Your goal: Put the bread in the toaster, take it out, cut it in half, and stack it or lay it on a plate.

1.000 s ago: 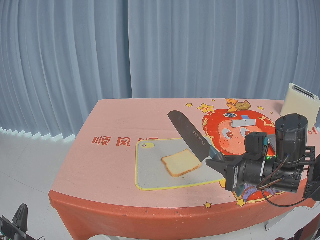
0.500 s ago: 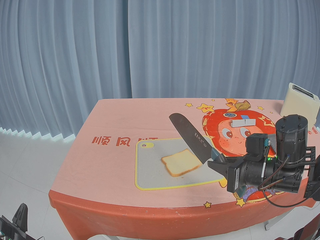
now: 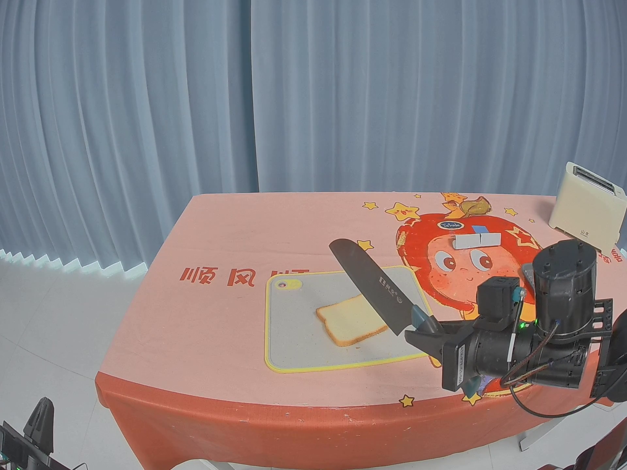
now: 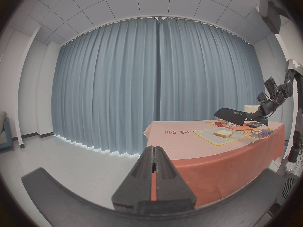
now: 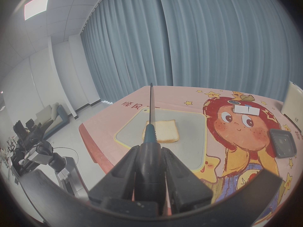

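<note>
A slice of bread (image 3: 349, 321) lies flat on the grey, yellow-rimmed cutting board (image 3: 294, 334). My right gripper (image 3: 424, 326) is shut on the handle of a black knife (image 3: 372, 282). The blade is angled up and away over the bread's right part, edge down. In the right wrist view the knife (image 5: 151, 107) points along the bread's (image 5: 165, 131) left side, held in the gripper (image 5: 151, 148). The cream toaster (image 3: 588, 213) stands at the table's far right corner. My left gripper (image 4: 153, 174) is shut on nothing, low and off the table's left side.
A small dark square dish (image 5: 283, 142) sits on the table to the right of the board, near the toaster (image 5: 295, 104). The pink tablecloth (image 3: 222, 243) carries a cartoon print. The table's front edge runs close below the board.
The right arm has come down and slightly nearer, bringing the knife blade lower over the bread. The bread and the left gripper have not moved.
</note>
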Tool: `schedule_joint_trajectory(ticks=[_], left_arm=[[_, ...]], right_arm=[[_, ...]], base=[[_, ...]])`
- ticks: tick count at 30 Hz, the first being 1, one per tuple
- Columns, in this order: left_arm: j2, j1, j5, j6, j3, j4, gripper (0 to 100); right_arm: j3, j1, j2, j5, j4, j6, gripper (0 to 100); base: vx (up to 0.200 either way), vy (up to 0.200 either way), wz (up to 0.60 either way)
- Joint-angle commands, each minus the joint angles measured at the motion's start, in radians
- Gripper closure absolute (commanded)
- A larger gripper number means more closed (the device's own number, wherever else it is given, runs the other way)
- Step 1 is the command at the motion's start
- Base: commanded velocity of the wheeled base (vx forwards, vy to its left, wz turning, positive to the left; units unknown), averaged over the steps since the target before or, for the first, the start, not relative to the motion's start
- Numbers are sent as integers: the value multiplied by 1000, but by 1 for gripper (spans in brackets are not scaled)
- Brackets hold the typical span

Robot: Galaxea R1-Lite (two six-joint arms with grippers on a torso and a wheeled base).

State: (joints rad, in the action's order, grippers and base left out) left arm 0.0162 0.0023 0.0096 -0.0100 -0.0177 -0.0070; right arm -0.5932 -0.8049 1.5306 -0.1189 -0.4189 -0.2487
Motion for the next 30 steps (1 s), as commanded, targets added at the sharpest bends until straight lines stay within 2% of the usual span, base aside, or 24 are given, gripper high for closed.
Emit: schedule_joint_trajectory(ticks=[1,11,14,20,27,29,30], left_arm=[[-16,1,0,1,18,-2,100],[-16,1,1,-10,18,-2,100],[-16,1,1,-8,18,-2,100],[-16,1,-20,15,18,-11,100],[-16,1,-23,13,18,-28,100],[-16,1,-25,13,18,-172,100],[-16,1,-25,12,18,-180,100]], right_arm=[[4,0,-3,-1,2,0,100],[12,-14,-1,-2,2,2,100],[13,-17,-7,-8,2,2,100],[13,-31,-7,-15,2,0,100],[15,-31,-15,-18,3,0,100],[15,-31,-24,-18,5,2,100],[15,-31,-26,-18,5,2,100]], base=[[0,0,0],[0,0,0],[0,0,0],[0,0,0],[0,0,0],[0,0,0],[0,0,0]])
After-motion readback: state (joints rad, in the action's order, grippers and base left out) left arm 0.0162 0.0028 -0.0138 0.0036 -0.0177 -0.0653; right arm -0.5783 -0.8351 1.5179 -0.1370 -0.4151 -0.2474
